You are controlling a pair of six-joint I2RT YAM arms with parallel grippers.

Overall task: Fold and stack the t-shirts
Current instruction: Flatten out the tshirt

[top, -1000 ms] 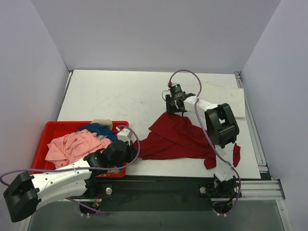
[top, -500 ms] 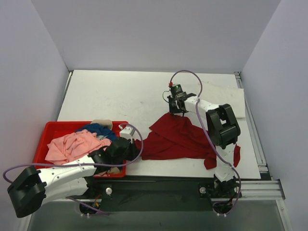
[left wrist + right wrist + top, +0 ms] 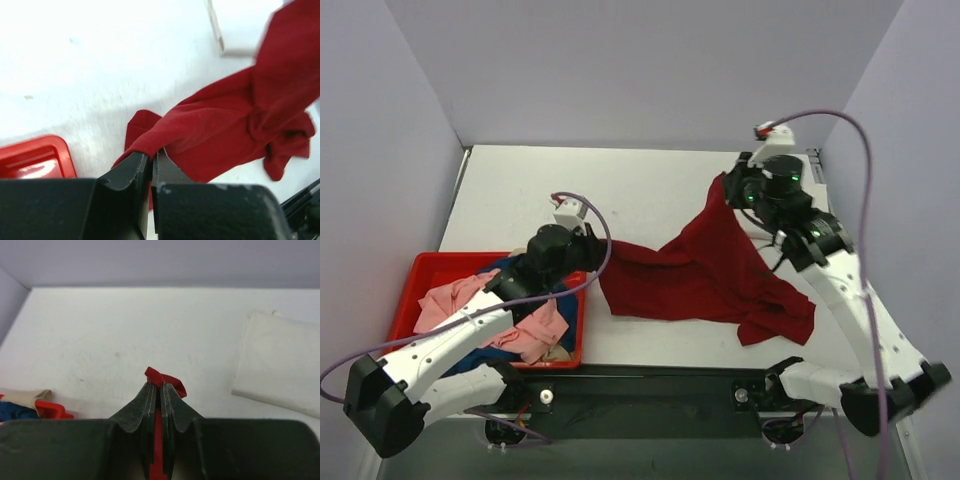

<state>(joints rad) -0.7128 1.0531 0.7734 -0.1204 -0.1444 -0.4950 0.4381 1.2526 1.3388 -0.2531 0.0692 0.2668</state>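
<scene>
Lifted at two corners, a dark red soft-cloth t-shirt (image 3: 710, 280) stretches across the right centre of the overhead frame, its lower part bunched on the white tabletop (image 3: 540, 190). The right gripper (image 3: 725, 186), upper right, holds the shirt's top corner aloft, fingers pressed together on a pinch of cloth. At centre left, the left gripper (image 3: 592, 262) clamps a fold of the shirt's left edge, jaws almost closed. A folded white t-shirt (image 3: 282, 370) lies at the table's right side. In the lower left, a red plastic bin (image 3: 420, 262) holds a crumpled pink t-shirt (image 3: 535, 335).
</scene>
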